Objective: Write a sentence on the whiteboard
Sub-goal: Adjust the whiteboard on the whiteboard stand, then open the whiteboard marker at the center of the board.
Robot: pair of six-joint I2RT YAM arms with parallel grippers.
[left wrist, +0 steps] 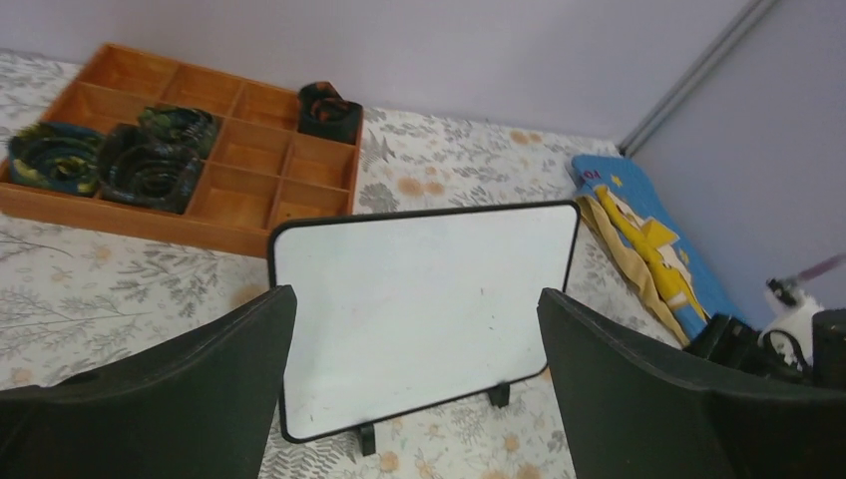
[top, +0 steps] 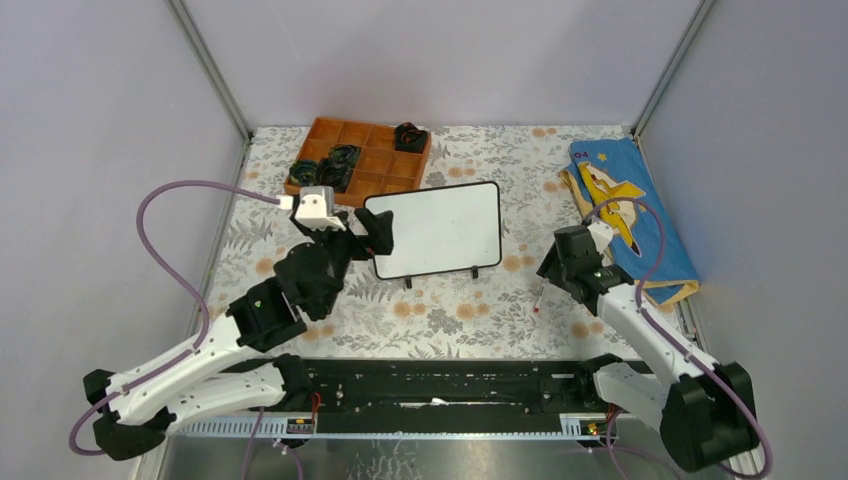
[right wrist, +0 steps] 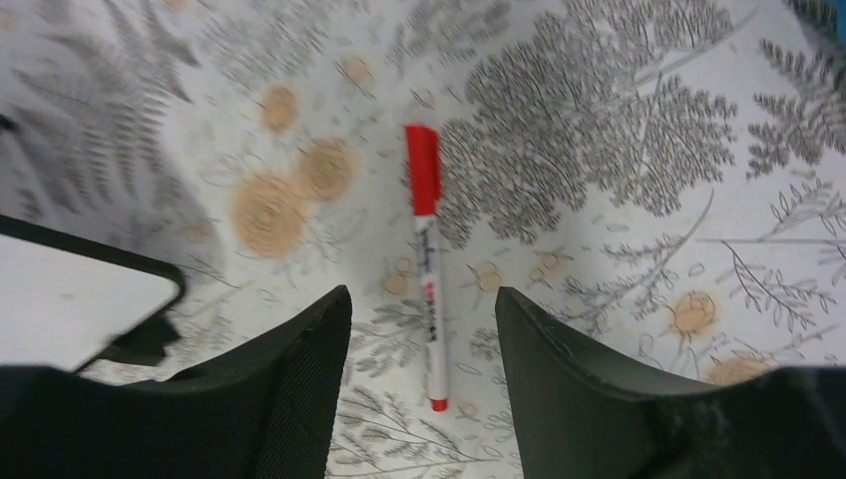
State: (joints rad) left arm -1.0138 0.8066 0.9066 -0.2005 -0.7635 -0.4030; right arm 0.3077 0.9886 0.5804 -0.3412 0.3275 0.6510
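You've got open tabletop (top: 450, 315) in front of the whiteboard (top: 437, 230). Behind it the tray (left wrist: 150, 222) blocks you, the marker (right wrist: 427, 289) lies to its right, and the blue cloth (top: 650, 230) crowds the right edge.

Even, soft light fills all your views.
Your whiteboard (top: 440, 228) casts only a faint shadow; your right wrist view blurs toward its left and bottom edges.

**What We Cannot Make Out**

From above, the left gripper (top: 378, 232) covers the left edge of the whiteboard (top: 440, 228). The right wrist camera gives us only one blurred corner of that board, cut by the frame's edge. The print on the marker (right wrist: 429, 269) is too small for us to read. We cannot identify the dark coiled items (left wrist: 150, 170) in the orange tray (left wrist: 200, 225), whose left end runs out of the left wrist view.
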